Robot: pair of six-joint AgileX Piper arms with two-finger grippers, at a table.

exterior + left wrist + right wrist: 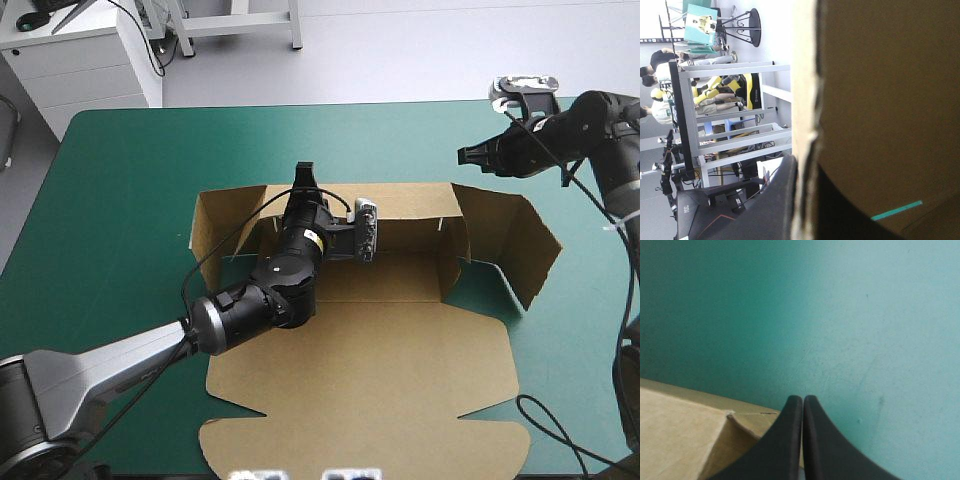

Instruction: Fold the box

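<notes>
Left claw (303,180): closed on the top edge of the box's far wall (410,222). The left wrist view shows the board's edge sandwiched between the black fingers (772,210). Right claw (466,155): fingers pressed together in a point, holding nothing, hovering over bare teal-green cover just beyond the box's far right corner. Box (380,330): brown board, at mid-desk and reaching toward the near edge. Condition, as judged: partly formed. The far wall stands raised. The left side panel (215,228) and right side panel (520,250) are up but splay outward and are not tucked. The near panel (370,410), large and with notched corners, lies flat on the desk (120,200). Left to do, by estimate: square the side panels against the far wall, tuck them, and raise whatever walls the near portion carries. Edges and room: the near panel's front edge lies close to the desk's near edge, so there is little margin there. Wide bare cover lies to the left of the box and beyond the far wall. The strip on the right is narrower and is where the right arm stands, so the right side panel has the least room to swing.
</notes>
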